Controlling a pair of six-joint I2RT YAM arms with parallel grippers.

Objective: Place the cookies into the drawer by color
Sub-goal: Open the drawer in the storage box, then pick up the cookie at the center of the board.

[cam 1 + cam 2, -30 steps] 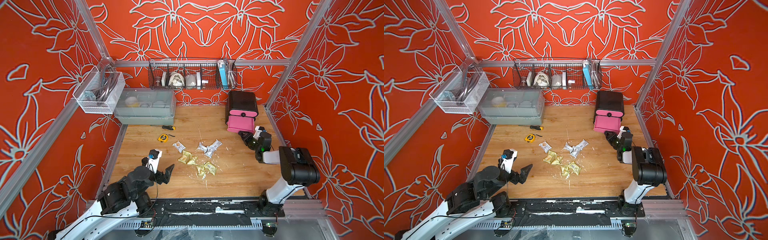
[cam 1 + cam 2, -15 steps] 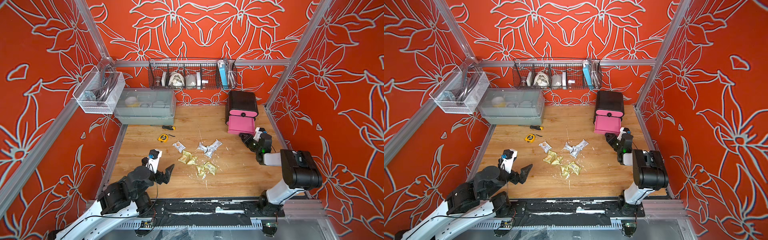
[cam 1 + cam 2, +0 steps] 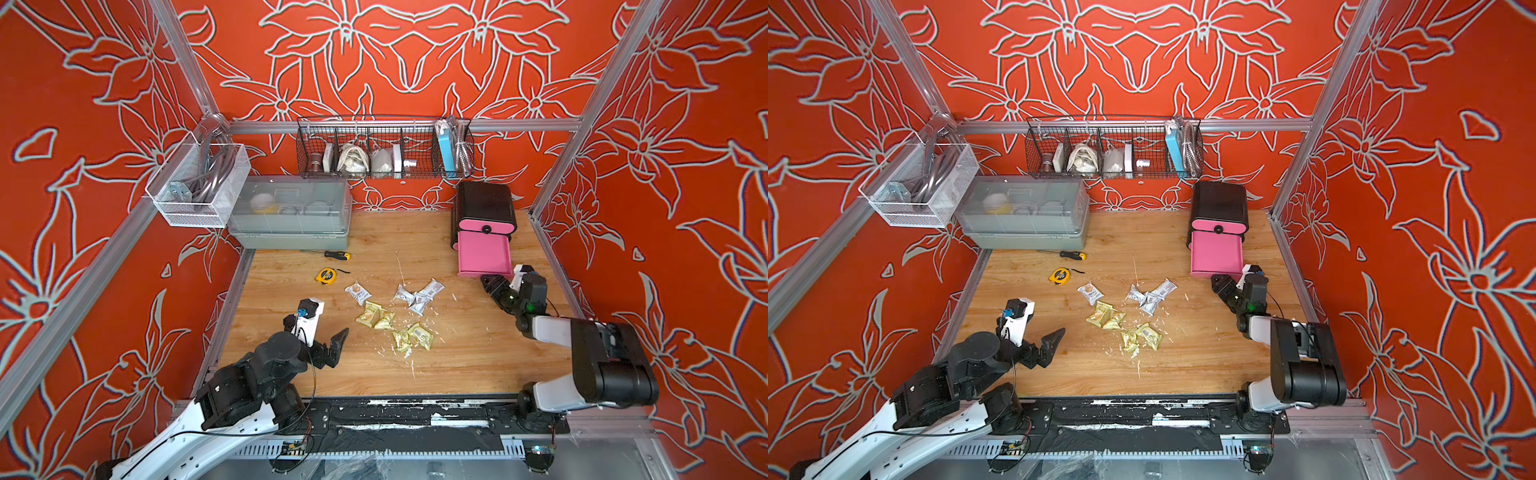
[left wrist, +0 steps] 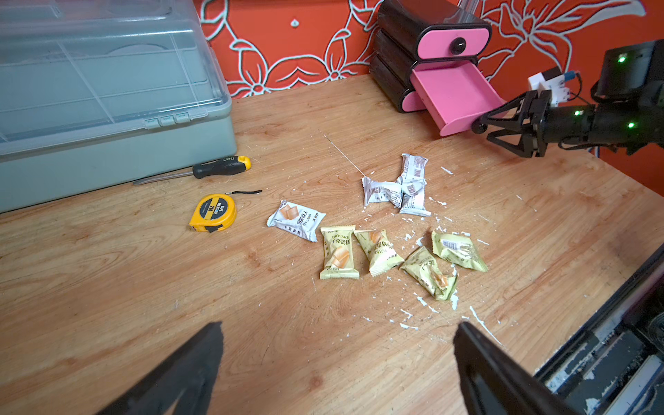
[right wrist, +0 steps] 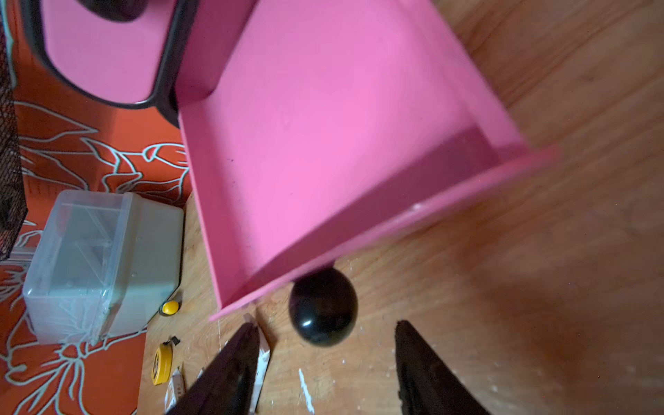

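The drawer [image 3: 484,203] chest, black with pink fronts, stands at the back right; its middle drawer [image 5: 341,125] is pulled out and holds nothing. My right gripper [image 3: 492,286] is open just in front of that drawer's black knob [image 5: 323,307], fingertips [image 5: 248,334] short of it. Several white-silver cookies [image 3: 417,297] and several pale yellow-green cookies [image 3: 374,316] lie loose mid-table; they also show in the left wrist view as silver cookies [image 4: 296,220] and green cookies [image 4: 337,251]. My left gripper [image 4: 339,325] is open and empty near the front left, above bare wood.
A grey lidded bin [image 3: 291,216] stands at the back left, with a screwdriver [image 3: 336,254] and a yellow tape measure [image 3: 326,276] before it. A wire basket [image 3: 382,149] hangs on the back wall and a white mesh basket [image 3: 199,183] on the left. White crumbs are scattered around the packets.
The right gripper drew toward the table's front, sliding the middle drawer further out, and its jaws have now parted from the knob. The left arm has not moved.
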